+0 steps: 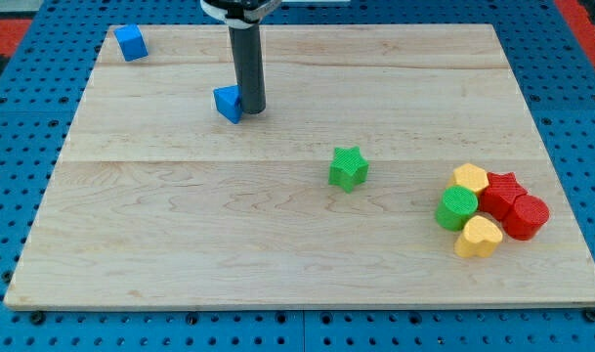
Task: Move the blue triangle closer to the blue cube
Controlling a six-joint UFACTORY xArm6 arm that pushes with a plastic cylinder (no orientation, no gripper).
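The blue triangle (228, 103) lies on the wooden board (180, 225) in the upper middle-left. The blue cube (132, 43) sits near the board's top left corner, well apart from the triangle. My tip (251, 107) rests on the board right against the triangle's right side. The dark rod rises straight up from it to the view's top.
A green star (348, 167) stands near the board's centre. At the right a cluster holds a yellow block (470, 178), a green cylinder (456, 208), a yellow heart (479, 238), a red star (501, 190) and a red cylinder (525, 217). Blue pegboard surrounds the board.
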